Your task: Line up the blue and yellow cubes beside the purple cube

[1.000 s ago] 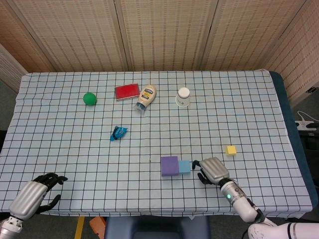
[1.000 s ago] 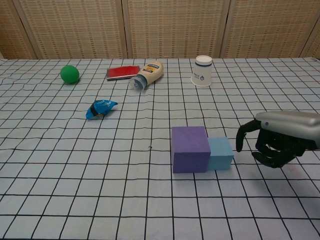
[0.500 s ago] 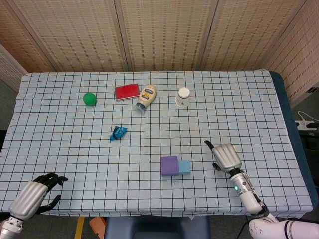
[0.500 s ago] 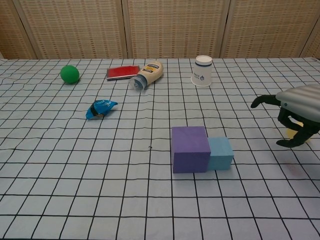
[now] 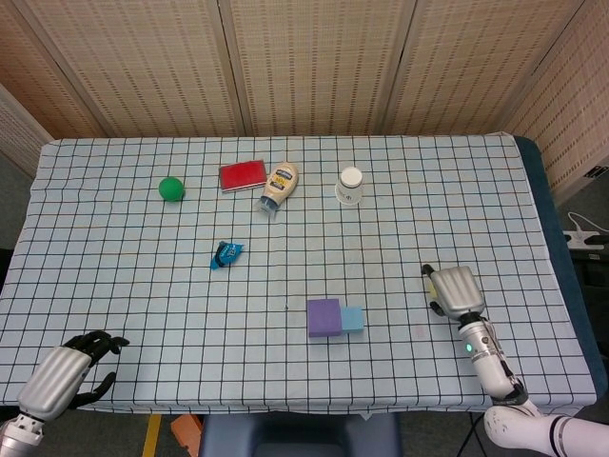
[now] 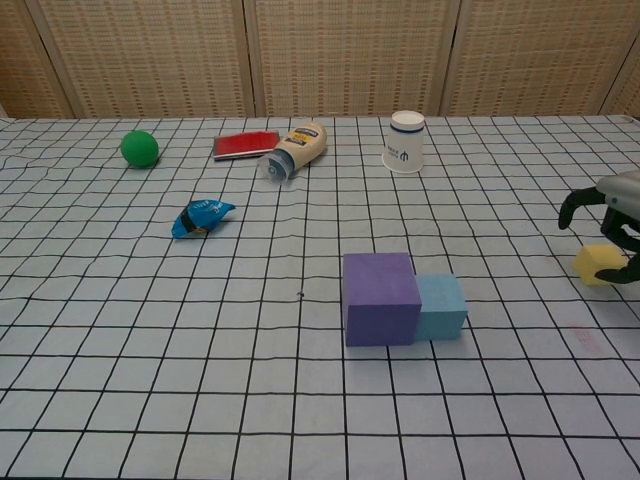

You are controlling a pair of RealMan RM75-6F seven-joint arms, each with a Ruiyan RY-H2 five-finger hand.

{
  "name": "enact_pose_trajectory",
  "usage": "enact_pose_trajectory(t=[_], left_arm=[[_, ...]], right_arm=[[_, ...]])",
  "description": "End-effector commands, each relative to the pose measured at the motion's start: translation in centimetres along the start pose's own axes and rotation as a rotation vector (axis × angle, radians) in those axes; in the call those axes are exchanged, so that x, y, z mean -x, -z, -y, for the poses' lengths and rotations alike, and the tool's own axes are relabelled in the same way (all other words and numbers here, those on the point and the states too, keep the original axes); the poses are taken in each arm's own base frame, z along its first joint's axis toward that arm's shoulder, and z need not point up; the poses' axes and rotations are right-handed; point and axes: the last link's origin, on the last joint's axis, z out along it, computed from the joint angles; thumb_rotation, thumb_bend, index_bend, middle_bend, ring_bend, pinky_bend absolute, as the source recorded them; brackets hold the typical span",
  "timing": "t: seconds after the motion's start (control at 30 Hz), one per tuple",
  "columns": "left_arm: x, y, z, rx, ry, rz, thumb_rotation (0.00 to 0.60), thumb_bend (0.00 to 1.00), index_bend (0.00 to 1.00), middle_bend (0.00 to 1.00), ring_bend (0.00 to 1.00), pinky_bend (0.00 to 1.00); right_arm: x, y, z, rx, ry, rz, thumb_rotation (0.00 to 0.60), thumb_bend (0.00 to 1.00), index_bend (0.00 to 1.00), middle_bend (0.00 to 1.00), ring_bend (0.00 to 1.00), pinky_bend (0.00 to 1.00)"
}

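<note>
The purple cube (image 5: pixel 324 317) (image 6: pixel 380 297) sits near the table's front middle. The smaller blue cube (image 5: pixel 353 319) (image 6: pixel 441 306) touches its right side. Further right, the small yellow cube (image 6: pixel 598 264) rests on the cloth. My right hand (image 5: pixel 454 290) (image 6: pixel 620 225) hovers over it, fingers out to the left and thumb at the cube's near right side without gripping it. In the head view the hand hides the yellow cube. My left hand (image 5: pixel 67 373) rests at the front left corner, fingers loosely apart and holding nothing.
At the back stand a green ball (image 5: pixel 171 188), a red flat box (image 5: pixel 243 175), a lying mayonnaise bottle (image 5: pixel 279 186) and an upside-down white paper cup (image 5: pixel 350 185). A blue wrapper (image 5: pixel 226 254) lies left of centre. The table's right edge (image 5: pixel 561 286) is close to my right hand.
My right hand moved away from the blue cube, rightward and back, and now sits over the yellow cube. The cubes and my left hand stayed put.
</note>
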Motion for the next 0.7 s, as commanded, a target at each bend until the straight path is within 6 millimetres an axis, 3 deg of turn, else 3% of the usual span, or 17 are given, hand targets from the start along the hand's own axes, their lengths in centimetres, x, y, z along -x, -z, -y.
enact_pose_trajectory(t=[0.03, 0.7], left_arm=[[0.0, 0.0, 0.0, -0.001, -0.001, 0.002, 0.600, 0.42, 0.29, 0.39, 0.24, 0.35], [0.2, 0.0, -0.1, -0.001, -0.003, 0.009, 0.600, 0.43, 0.29, 0.39, 0.25, 0.35]], right_arm=[[0.3, -0.2, -0.5, 0.010, -0.006, 0.002, 0.600, 0.13, 0.32, 0.84, 0.88, 1.00], [1.9, -0.8, -1.9, 0.061, -0.010, 0.040, 0.600, 0.13, 0.35, 0.85, 0.89, 1.00]])
